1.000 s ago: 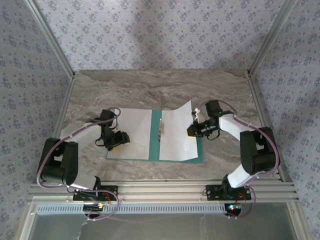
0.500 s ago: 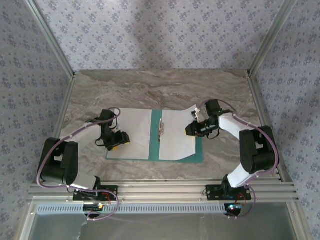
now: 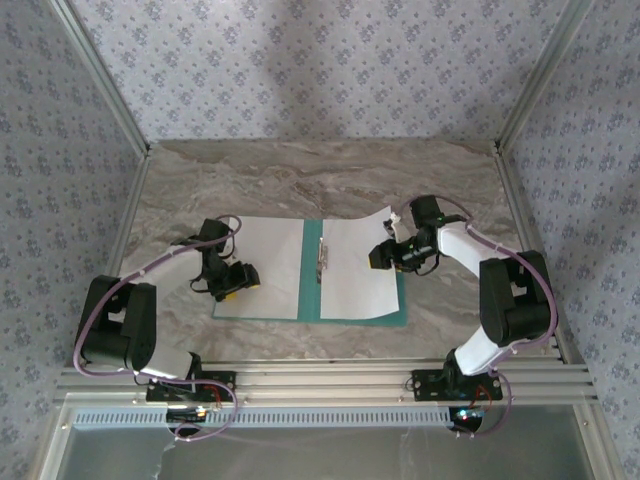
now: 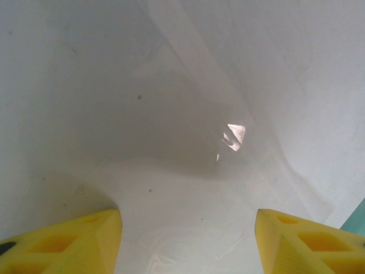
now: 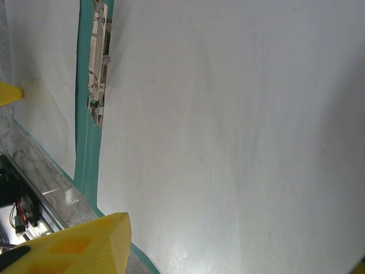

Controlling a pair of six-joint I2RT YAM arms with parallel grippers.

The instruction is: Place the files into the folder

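Note:
The teal folder (image 3: pixel 310 272) lies open on the table, its metal clip (image 3: pixel 321 255) on the centre fold. One white sheet (image 3: pixel 265 262) covers its left half and another white sheet (image 3: pixel 355 268) its right half. My left gripper (image 3: pixel 238 278) rests low over the left sheet's near left part, open, with that sheet (image 4: pixel 171 85) beneath its yellow fingers (image 4: pixel 68 242). My right gripper (image 3: pixel 385 255) is open over the right sheet's right edge. In the right wrist view the sheet (image 5: pixel 228 114) spreads beside the folder's spine (image 5: pixel 88 142) and clip (image 5: pixel 98 63).
The marble table (image 3: pixel 320 175) stretches behind the folder to the patterned back wall. Aluminium frame posts (image 3: pixel 525 85) stand at the corners and a rail (image 3: pixel 320 380) runs along the near edge. A strip of bare table (image 3: pixel 450 300) lies right of the folder.
The right sheet's raised far right corner has come down a little, but is still lifted off the folder. My right gripper has shifted slightly left with it. The left arm has stayed put.

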